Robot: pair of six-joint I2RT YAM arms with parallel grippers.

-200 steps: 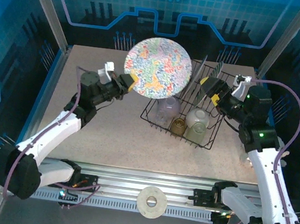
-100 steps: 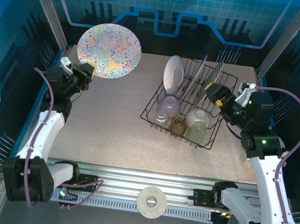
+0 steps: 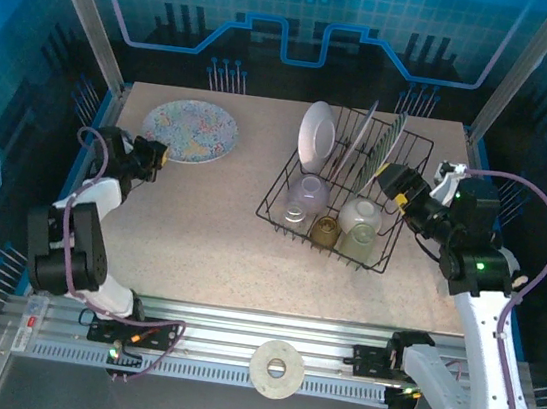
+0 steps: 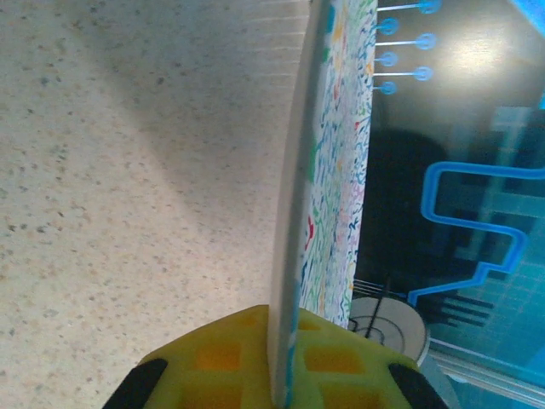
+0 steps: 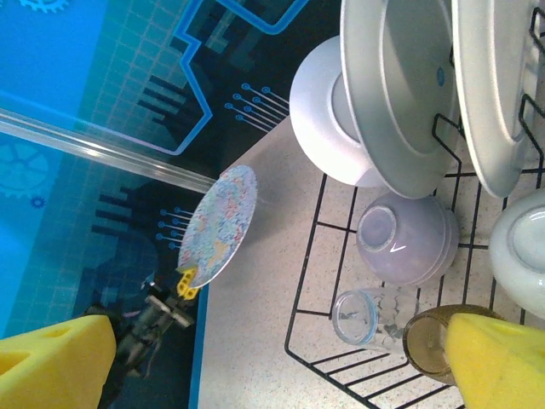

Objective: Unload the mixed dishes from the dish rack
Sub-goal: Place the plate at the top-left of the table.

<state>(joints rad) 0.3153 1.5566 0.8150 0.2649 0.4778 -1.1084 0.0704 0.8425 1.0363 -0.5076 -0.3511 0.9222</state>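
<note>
My left gripper (image 3: 150, 155) is shut on the rim of a white plate (image 3: 190, 131) with a multicoloured scribble pattern, held low and tilted over the table's back left corner. Edge-on in the left wrist view, that plate (image 4: 294, 196) is pinched between the yellow pads (image 4: 221, 366). The black wire dish rack (image 3: 265, 208) stands at the back right with upright white plates (image 3: 316, 135), a lilac cup (image 3: 308, 191), a clear glass (image 3: 294, 213), an amber cup (image 3: 325, 232), a cream cup (image 3: 361, 214) and a pale green cup (image 3: 357, 242). Beside the rack's right edge my right gripper (image 3: 398, 186) is open with nothing in it.
From the right wrist I see the rack's wires (image 5: 319, 213), the plates (image 5: 400, 77), the lilac cup (image 5: 404, 239) and the clear glass (image 5: 366, 317) below my open pads (image 5: 51, 358). Bare speckled tabletop (image 3: 200, 225) lies between the rack and the left arm.
The left arm has swung the patterned plate from beside the rack to the back left corner and lowered it toward the table. The right gripper has drifted slightly and stayed open.
</note>
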